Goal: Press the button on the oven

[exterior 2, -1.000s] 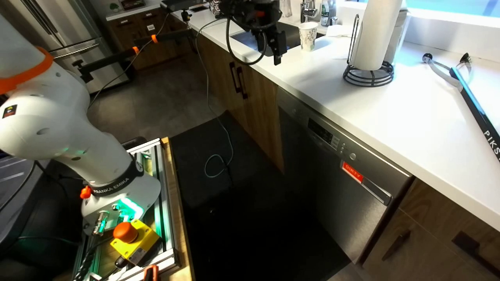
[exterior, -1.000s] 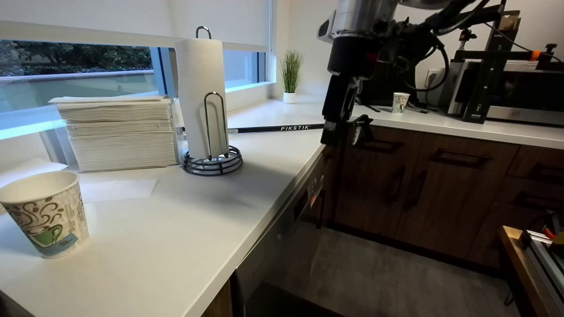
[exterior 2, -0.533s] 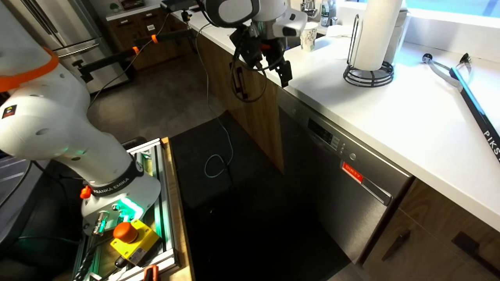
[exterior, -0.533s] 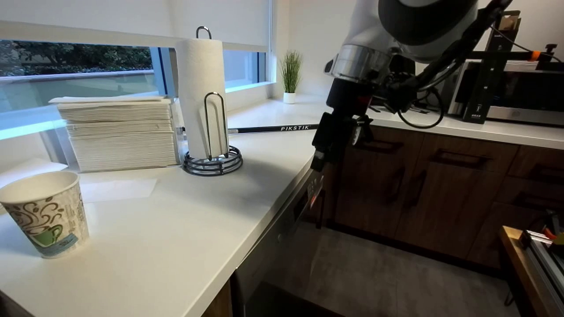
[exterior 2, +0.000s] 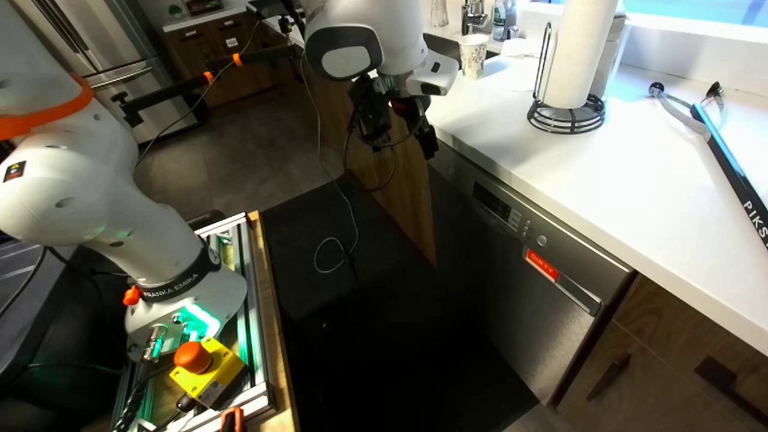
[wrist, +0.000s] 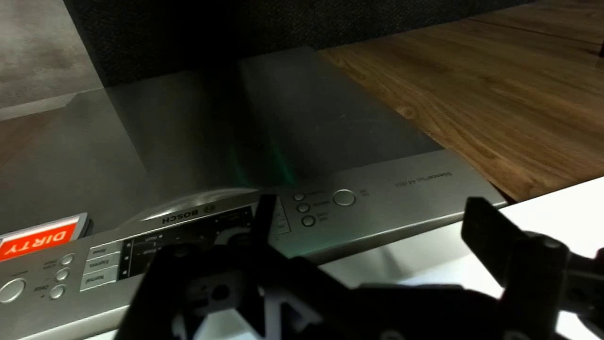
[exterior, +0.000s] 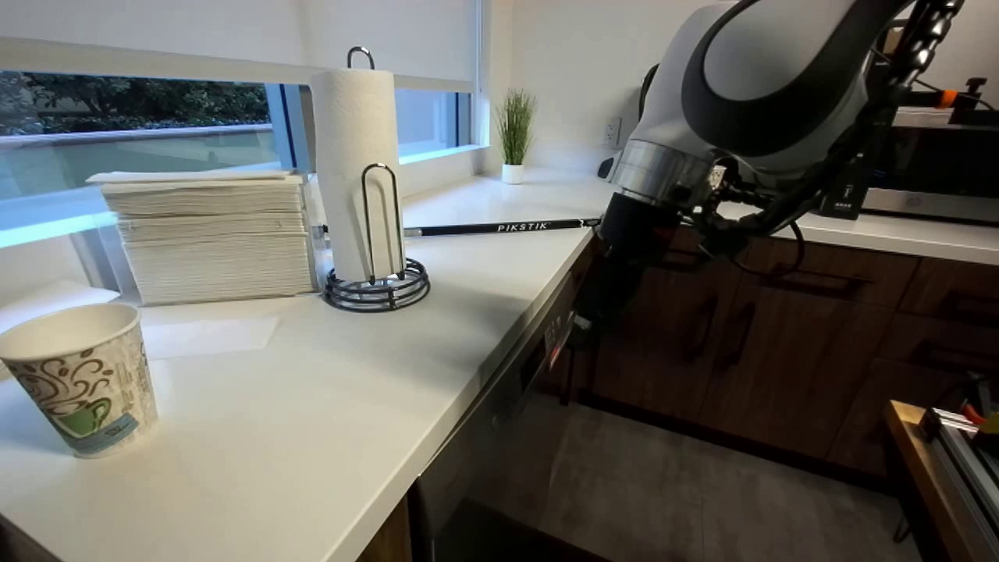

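Note:
The dishwasher is a large grey metal-fronted appliance under the counter, seen obliquely in an exterior view (exterior 2: 516,300) and nearly edge-on in an exterior view (exterior: 507,437). In the wrist view its control panel (wrist: 406,189) shows a large round button (wrist: 344,197), smaller buttons (wrist: 303,208), a dark display (wrist: 188,236) and another round button (wrist: 12,290) at far left. My gripper (wrist: 370,208) is open and empty, its fingers wide apart. In an exterior view the gripper (exterior 2: 428,147) is beside the counter edge, near the panel's far end. Contact cannot be told.
The white counter (exterior 2: 540,162) overhangs the dishwasher. A paper towel holder (exterior: 375,289), a PIKSTIK grabber (exterior: 507,227) and paper cups (exterior: 86,382) stand or lie on it. A red DIRTY sign (exterior 2: 541,264) is on the dishwasher front. Wooden cabinets (wrist: 495,94) adjoin it.
My arm has come almost straight down. The gripper has moved from above the counter's edge level to below it, beside the dishwasher's upper front.

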